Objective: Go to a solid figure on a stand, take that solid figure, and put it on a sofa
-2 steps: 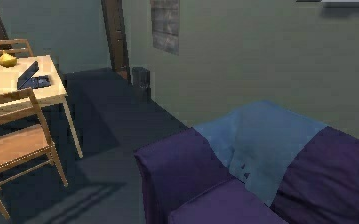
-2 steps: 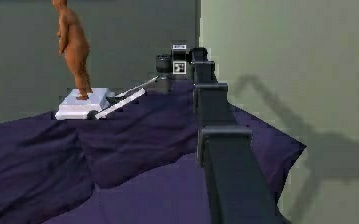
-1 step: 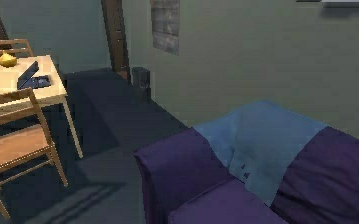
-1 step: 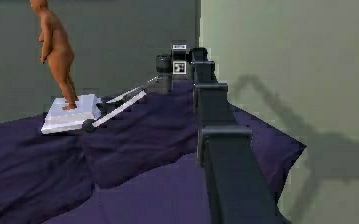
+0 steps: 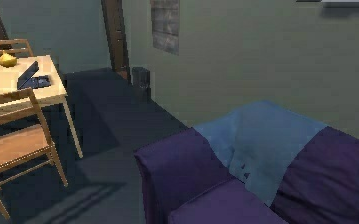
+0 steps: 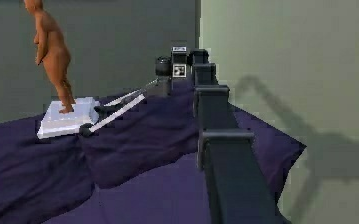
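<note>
Because the brown figure [image 6: 53,50] stands upright on its flat white base [image 6: 63,120], and that base sits on the purple sofa [image 6: 147,165], the task's thing looks to be at its goal. The wide base is what lets it stand on soft, rumpled cloth, though I judge this a shaky footing for something so tall and thin.

From the arm side view's bottom edge, 1 dark square arm [image 6: 223,150] reaches out over the seat; at its far end are 2 small white squares [image 6: 179,54] with black marks; left of them is the gripper [image 6: 91,125], whose 2 thin fingers [image 6: 117,109] slant down to the near corner of the white base. Whether the gripper grasps the base or is free of it cannot be told, since the figure rests on the sofa right at the fingertips.

In the forward view the sofa shows at lower right with a blue throw [image 5: 262,140] draped over it; at the left stands a wooden table [image 5: 55,92] with 1 yellow thing [image 5: 7,60] on it, and 2 wooden chairs [image 5: 22,145] beside it.

What is left, I judge, is to draw the arm away gently without tipping the figure.
</note>
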{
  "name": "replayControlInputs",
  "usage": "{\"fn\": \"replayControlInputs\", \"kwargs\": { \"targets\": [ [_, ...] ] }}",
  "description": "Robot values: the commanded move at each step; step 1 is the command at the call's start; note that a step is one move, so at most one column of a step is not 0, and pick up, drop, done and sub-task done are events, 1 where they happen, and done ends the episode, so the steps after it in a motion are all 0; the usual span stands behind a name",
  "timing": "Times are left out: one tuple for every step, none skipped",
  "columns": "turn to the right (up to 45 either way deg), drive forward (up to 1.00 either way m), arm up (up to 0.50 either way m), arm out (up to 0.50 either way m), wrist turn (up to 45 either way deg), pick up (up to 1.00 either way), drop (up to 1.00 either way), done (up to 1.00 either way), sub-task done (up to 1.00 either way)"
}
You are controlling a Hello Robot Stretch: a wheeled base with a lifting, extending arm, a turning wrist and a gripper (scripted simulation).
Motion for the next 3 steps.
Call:
{"fn": "replayControlInputs", "kwargs": {
  "targets": [
    [0.0,0.00,-0.34,0.00,0.0,0.00,0.00,0.00,0.00],
    [0.0,0.00,-0.32,0.00,0.0,0.00,0.00,0.00,0.00],
    [0.0,0.00,0.00,0.00,0.0,0.00,1.00,0.00,0.00]
  ]
}}
